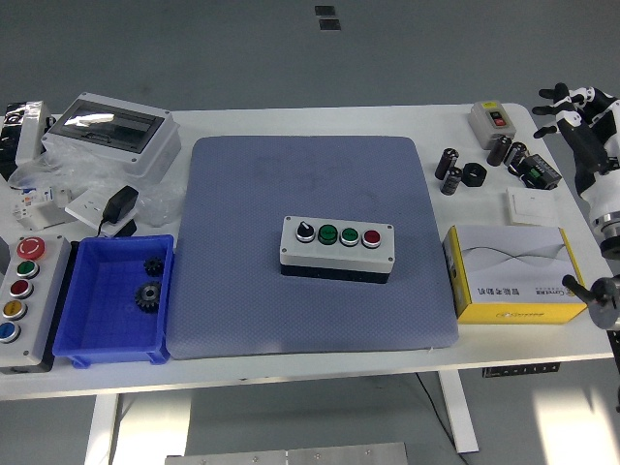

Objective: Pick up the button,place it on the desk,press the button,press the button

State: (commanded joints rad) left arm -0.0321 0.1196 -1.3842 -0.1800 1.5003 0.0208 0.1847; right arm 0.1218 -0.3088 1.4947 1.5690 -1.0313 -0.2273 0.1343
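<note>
A grey button box (337, 249) lies in the middle of the blue-grey mat (310, 174), carrying a black selector knob, two green buttons and a red button (371, 236). My right hand (569, 106) hovers past the table's right edge, level with the back corner, its fingers spread and holding nothing. It is far from the button box. The left arm does not show.
A yellow carton (513, 273) lies right of the mat, with black capacitors (455, 170), a small grey switch box (490, 120) and a white switch plate (534, 204) behind it. At left are a blue bin (114, 300) with gears, a five-button station (23, 300) and a clear-lidded enclosure (111, 131).
</note>
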